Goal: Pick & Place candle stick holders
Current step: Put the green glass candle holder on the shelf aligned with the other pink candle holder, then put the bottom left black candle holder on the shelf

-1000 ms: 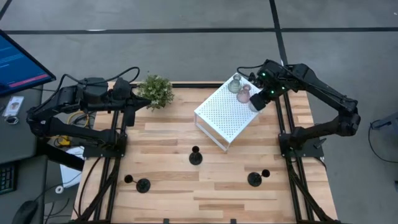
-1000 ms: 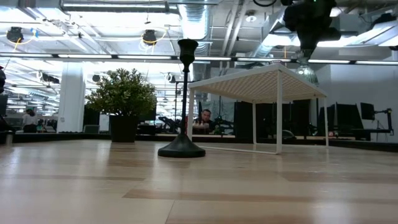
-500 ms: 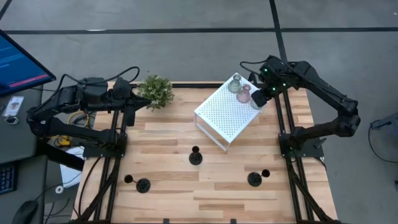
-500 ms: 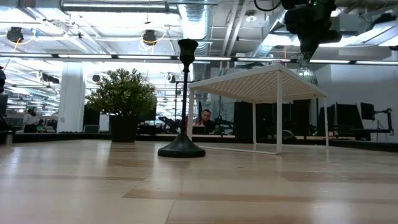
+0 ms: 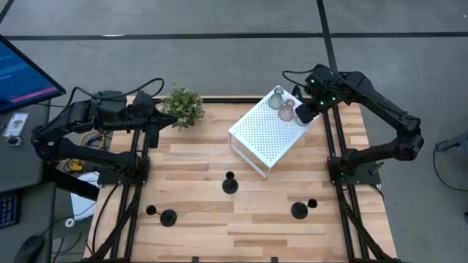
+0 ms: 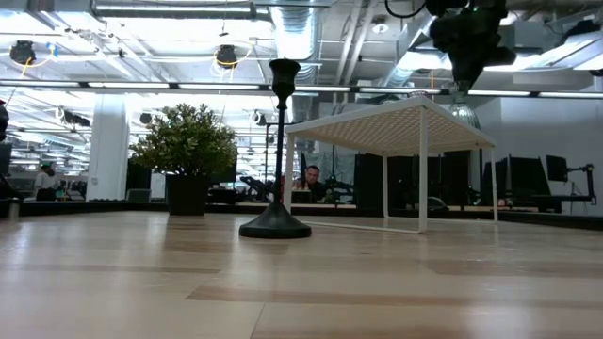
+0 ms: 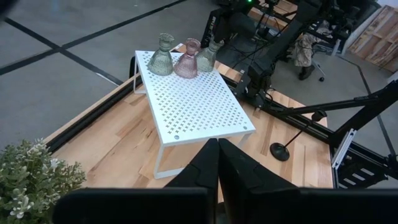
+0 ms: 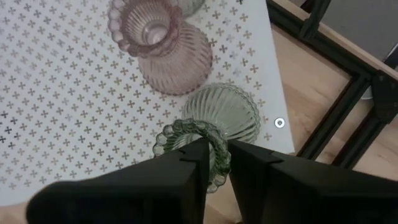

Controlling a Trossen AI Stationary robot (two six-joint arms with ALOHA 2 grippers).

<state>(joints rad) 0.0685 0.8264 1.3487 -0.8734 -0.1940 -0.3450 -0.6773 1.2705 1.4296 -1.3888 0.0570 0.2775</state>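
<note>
Three glass candle stick holders stand at the far right corner of the white perforated shelf (image 5: 265, 137): a greenish one (image 5: 276, 98), a pink one (image 5: 287, 111) and a second greenish one (image 8: 227, 112). My right gripper (image 8: 217, 152) points down over that second greenish one, opening around its rim. Three black holders (image 5: 229, 183), (image 5: 167, 217), (image 5: 298, 210) stand upright on their round bases on the wooden table. My left gripper (image 7: 217, 163) hovers shut over the table's far left, beside the plant. My right gripper has the greenish holder's scalloped rim (image 8: 221, 163) between its two fingers, one finger inside the mouth and one outside. The fingers come from above, pointing steeply down. The holder stands upright with its base on the white shelf, next to the pink one (image 8: 165, 46).
A green potted plant (image 5: 183, 107) stands at the far left of the table. The white shelf stands on thin legs (image 6: 421, 169), at a slant across the table's far right. The wooden top near the front edge between the black holders is bare.
</note>
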